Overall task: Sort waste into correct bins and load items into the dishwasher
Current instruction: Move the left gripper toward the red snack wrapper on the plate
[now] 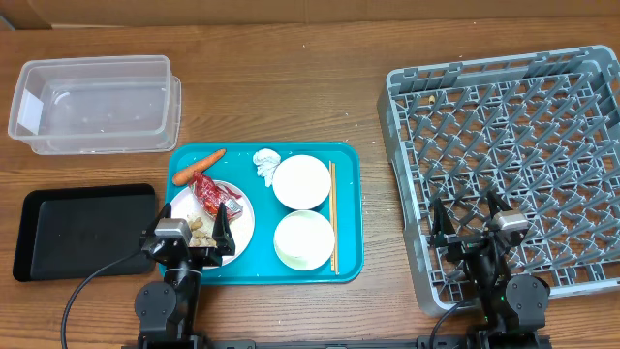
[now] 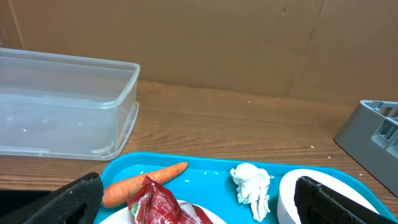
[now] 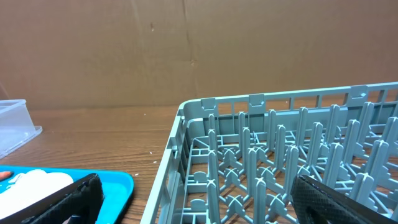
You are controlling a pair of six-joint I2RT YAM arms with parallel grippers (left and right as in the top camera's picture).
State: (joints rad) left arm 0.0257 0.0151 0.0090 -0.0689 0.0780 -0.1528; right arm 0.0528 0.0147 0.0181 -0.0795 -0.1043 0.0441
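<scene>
Overhead: we noted the left gripper (image 1: 190, 237) spread wide over the near edge of the plate (image 1: 242, 225), holding nothing. The red wrapper (image 1: 213, 194) and nut scraps (image 1: 201, 229) lay on the plate. The carrot (image 1: 199, 166), tissue (image 1: 265, 161), two bowls (image 1: 301, 181) and chopsticks (image 1: 333, 215) lay on the teal tray (image 1: 351, 194). The clear tub (image 1: 95, 104) and black tray (image 1: 82, 231) sat left of it. The right gripper (image 1: 467, 228), also wide and empty, hung over the near side of the dish rack (image 1: 513, 155).

Left wrist: we saw the fingers (image 2: 68, 202) far apart, with carrot, wrapper and tissue between them and the tub beyond.

Right wrist: the fingers (image 3: 68, 199) were far apart. We saw the rack's pegs ahead and the teal tray's corner at left.
</scene>
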